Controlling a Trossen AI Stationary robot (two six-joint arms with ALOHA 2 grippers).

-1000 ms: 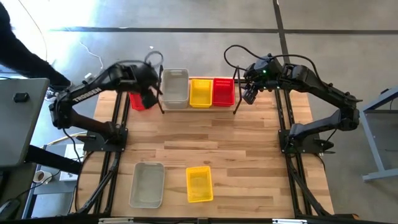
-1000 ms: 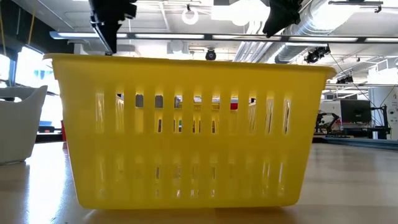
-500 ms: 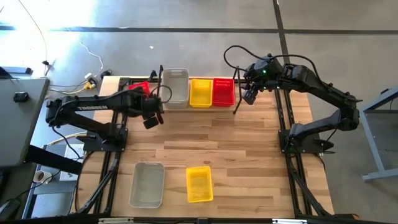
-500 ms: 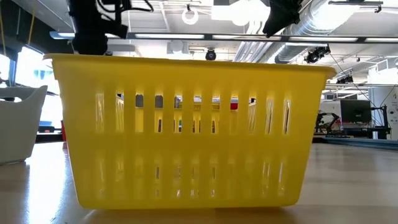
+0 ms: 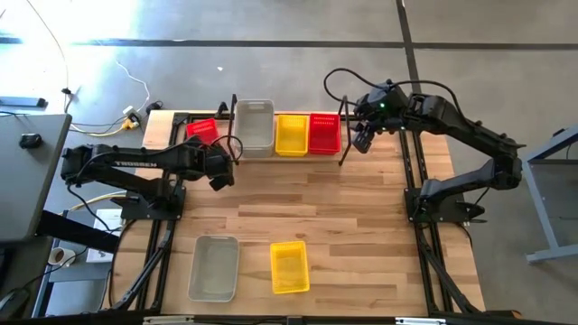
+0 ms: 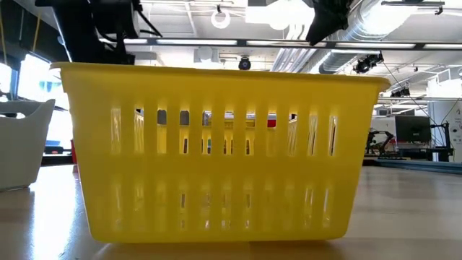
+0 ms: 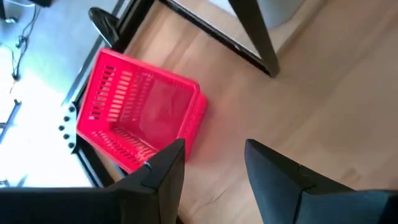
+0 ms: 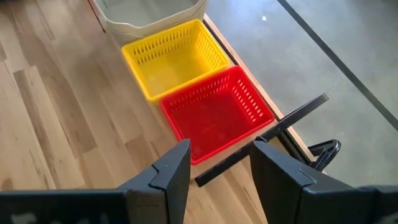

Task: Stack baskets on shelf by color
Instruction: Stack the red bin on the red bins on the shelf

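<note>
Left tool withdrawn, red basket empty

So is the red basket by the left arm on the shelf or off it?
Off it. The red basket sits on the table, outside the shelf's end.

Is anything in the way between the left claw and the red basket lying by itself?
Nothing visible. The left gripper is open and looks across bare wood at the loose red basket, which sits outside the shelf's black end rod.
</note>
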